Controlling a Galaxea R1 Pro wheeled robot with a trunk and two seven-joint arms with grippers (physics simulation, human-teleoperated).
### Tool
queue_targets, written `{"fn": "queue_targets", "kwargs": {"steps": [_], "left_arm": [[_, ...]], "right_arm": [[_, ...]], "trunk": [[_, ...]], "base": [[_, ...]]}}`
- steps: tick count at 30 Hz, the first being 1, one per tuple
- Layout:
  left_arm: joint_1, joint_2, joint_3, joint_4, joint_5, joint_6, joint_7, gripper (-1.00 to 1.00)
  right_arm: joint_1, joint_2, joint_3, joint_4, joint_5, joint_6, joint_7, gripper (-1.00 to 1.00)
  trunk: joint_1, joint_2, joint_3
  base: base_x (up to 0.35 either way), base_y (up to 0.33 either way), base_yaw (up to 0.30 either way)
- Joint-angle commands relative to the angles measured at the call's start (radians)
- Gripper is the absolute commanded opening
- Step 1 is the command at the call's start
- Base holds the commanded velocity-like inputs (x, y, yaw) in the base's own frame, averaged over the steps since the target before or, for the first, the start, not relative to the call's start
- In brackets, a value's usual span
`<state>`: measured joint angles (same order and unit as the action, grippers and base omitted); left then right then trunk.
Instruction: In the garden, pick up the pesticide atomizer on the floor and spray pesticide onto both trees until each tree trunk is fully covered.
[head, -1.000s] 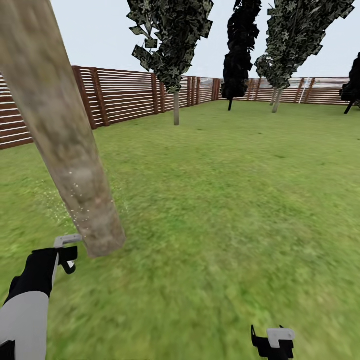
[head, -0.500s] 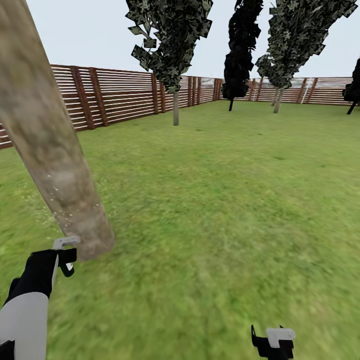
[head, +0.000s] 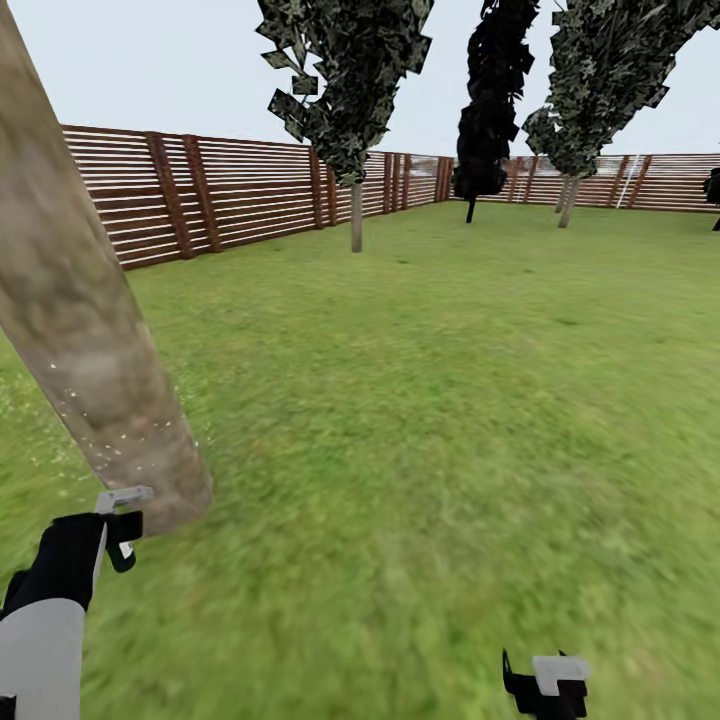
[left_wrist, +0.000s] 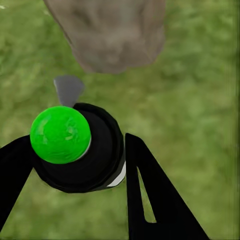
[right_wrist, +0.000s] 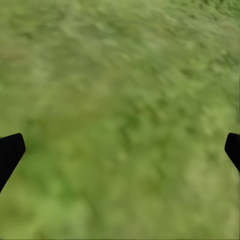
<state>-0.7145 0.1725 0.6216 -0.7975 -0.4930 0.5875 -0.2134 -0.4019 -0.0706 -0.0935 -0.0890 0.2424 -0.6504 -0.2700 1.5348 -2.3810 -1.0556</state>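
left pincer (left_wrist: 75, 165): clamped on the pesticide atomizer (left_wrist: 77, 145), one black finger on each side of its dark body; green cap faces the wrist camera, grey nozzle points ahead at the trunk base.
right pincer (right_wrist: 120, 145): spread, holding nothing; grass under it. Sits low and well apart from the left pincer in the head view (head: 545, 685).
tree trunk (head: 90, 340): just ahead of the left pincer, close to the nozzle, leaning mottled grey-beige column.
pesticide (head: 120, 435): white specks on the lower trunk just above the left pincer, a few on the grass (head: 400, 450) beside it.
second tree (head: 356, 215): far ahead of both pincers, near the fence (head: 230, 195); which distant tree is the other target, cannot tell.
done: atomizer picked up, first trunk being sprayed.
left: specks look sparse and low only, so I judge the upper trunk uncovered; second tree untouched as far as visible.
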Motion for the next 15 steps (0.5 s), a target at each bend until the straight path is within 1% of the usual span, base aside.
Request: {"fn": "queue_targets", "kwargs": {"steps": [1, 3, 5, 6, 7, 8, 10, 11, 13, 15], "left_arm": [[0.013, 0.006, 0.004, 0.013, 0.001, 0.0, 0.0, -1.0], [0.045, 0.014, 0.007, 0.023, 0.002, -0.001, 0.0, -1.0], [0.052, 0.018, 0.007, 0.024, 0.001, -0.001, 0.01, -1.0], [0.057, 0.019, 0.007, 0.025, 0.001, -0.002, 0.04, -1.0], [0.062, 0.016, 0.006, 0.026, 0.004, -0.002, 0.064, -1.0], [0.064, 0.012, 0.006, 0.026, 0.006, -0.003, 0.074, -1.0], [0.065, 0.005, 0.002, 0.021, 0.01, -0.001, 0.082, -1.0], [0.06, -0.009, -0.001, 0.016, 0.011, 0.0, 0.084, -1.0], [0.057, -0.022, 0.002, 0.011, 0.01, 0.0, 0.084, -1.0], [0.057, -0.017, 0.007, 0.011, 0.01, 0.0, 0.084, -1.0]], "right_arm": [[0.0, 0.0, 0.0, 0.0, 0.0, 0.0, 0.0, 1.0], [0.0, 0.0, 0.0, 0.0, 0.0, 0.0, 0.0, 1.0], [0.0, 0.0, 0.0, 0.0, 0.0, 0.0, 0.0, 1.0], [0.0, 0.0, 0.0, 0.0, 0.0, 0.0, 0.0, 1.0], [0.0, 0.0, 0.0, 0.0, 0.0, 0.0, 0.0, 1.0], [0.0, 0.0, 0.0, 0.0, 0.0, 0.0, 0.0, 1.0], [0.0, 0.0, 0.0, 0.0, 0.0, 0.0, 0.0, 1.0], [0.0, 0.0, 0.0, 0.0, 0.0, 0.0, 0.0, 1.0], [0.0, 0.0, 0.0, 0.0, 0.0, 0.0, 0.0, 1.0], [0.0, 0.0, 0.0, 0.0, 0.0, 0.0, 0.0, 1.0]], "trunk": [[0.0, 0.0, 0.0], [0.0, 0.0, 0.0], [0.0, 0.0, 0.0], [0.0, 0.0, 0.0], [0.0, 0.0, 0.0], [0.0, 0.0, 0.0], [0.0, 0.0, 0.0], [0.0, 0.0, 0.0], [0.0, 0.0, 0.0], [0.0, 0.0, 0.0]], "base": [[0.236, -0.172, 0.243], [0.236, -0.171, 0.26], [0.236, -0.171, 0.116], [0.234, -0.171, 0.026], [0.233, -0.171, 0.011], [0.233, -0.171, 0.005], [0.233, -0.171, 0.002], [0.234, -0.171, 0.0], [0.235, -0.171, 0.058], [0.132, -0.084, 0.21]]}}
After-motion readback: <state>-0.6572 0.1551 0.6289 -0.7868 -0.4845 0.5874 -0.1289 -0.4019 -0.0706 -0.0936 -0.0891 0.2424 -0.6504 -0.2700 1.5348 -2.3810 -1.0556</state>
